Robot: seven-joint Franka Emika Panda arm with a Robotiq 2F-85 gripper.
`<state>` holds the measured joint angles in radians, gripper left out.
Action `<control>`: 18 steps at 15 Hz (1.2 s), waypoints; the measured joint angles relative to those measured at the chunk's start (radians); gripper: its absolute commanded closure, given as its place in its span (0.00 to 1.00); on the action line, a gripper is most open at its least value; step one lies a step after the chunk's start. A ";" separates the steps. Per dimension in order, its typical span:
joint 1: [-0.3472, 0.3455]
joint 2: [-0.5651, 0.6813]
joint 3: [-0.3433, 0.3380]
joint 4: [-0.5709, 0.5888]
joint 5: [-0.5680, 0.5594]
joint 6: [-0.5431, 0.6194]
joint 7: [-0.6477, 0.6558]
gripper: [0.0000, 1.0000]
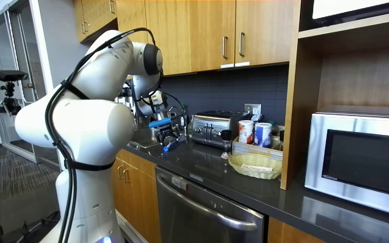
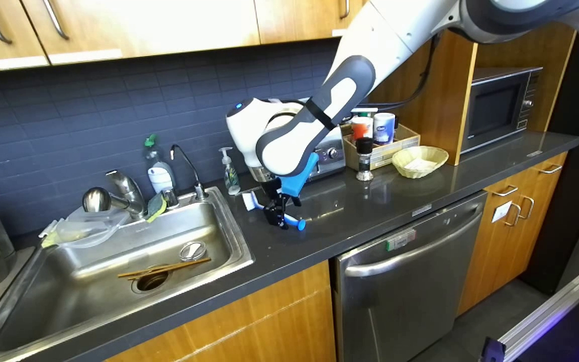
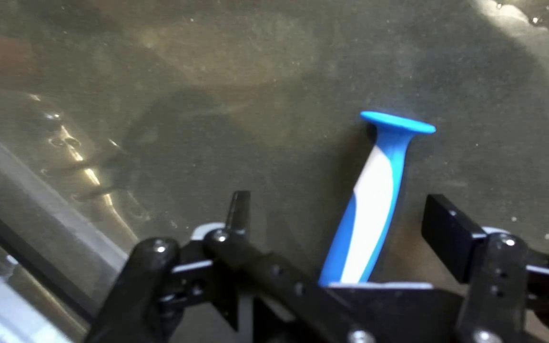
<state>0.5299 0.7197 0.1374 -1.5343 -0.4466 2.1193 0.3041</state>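
Between the fingers (image 3: 448, 238), which stand apart, a blue-and-white brush (image 3: 374, 200) lies on the tabletop (image 2: 329, 221), gaps showing beside its handle. Near its bristles (image 2: 248, 201) are the sink (image 2: 233, 229) and soap bottle (image 2: 230, 173); farther off, a toaster (image 2: 330, 153), pepper grinder (image 2: 364, 162) and basket (image 2: 412, 171). Some tabletop separates handle from front edge. The wrist view hides the bristles; the arm (image 2: 294, 136) partly covers the toaster in an exterior view.

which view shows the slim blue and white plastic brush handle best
The wrist view: the blue-and-white brush handle looms large, flared end clear, though the black two-fingered hand hides its lower part. Both exterior views show it small, near the hand.
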 measured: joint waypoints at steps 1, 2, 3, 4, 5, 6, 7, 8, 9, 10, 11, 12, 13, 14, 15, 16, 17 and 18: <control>-0.002 0.000 -0.001 0.000 0.000 0.000 0.000 0.08; -0.004 0.000 -0.002 0.000 0.000 0.001 0.000 0.12; -0.006 0.001 -0.003 0.000 0.001 0.001 0.000 0.31; -0.008 0.002 -0.003 0.000 0.001 0.001 0.000 0.38; -0.009 0.004 -0.004 0.000 0.002 0.001 0.000 0.45; -0.010 0.005 -0.004 0.002 0.008 0.003 0.000 0.52; -0.009 0.005 -0.003 0.004 0.014 0.003 0.000 0.59; -0.008 0.005 -0.003 0.005 0.022 0.004 -0.001 0.67; -0.007 0.005 -0.001 0.007 0.029 0.004 -0.001 0.74; -0.007 0.005 0.000 0.007 0.037 0.005 -0.001 0.81; -0.006 0.005 0.001 0.008 0.042 0.006 -0.001 0.90; -0.006 0.005 0.001 0.008 0.045 0.008 -0.001 0.97; -0.006 0.006 0.000 0.008 0.048 0.010 -0.001 0.95; -0.007 0.006 0.000 0.008 0.049 0.011 -0.002 0.94; -0.008 0.006 0.000 0.008 0.050 0.011 -0.002 0.94; -0.008 0.006 -0.001 0.008 0.051 0.012 -0.002 0.94; -0.008 0.006 -0.001 0.008 0.051 0.012 -0.002 0.94; -0.008 0.006 -0.001 0.008 0.051 0.012 -0.002 0.94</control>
<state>0.5219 0.7258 0.1367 -1.5260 -0.3957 2.1309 0.3024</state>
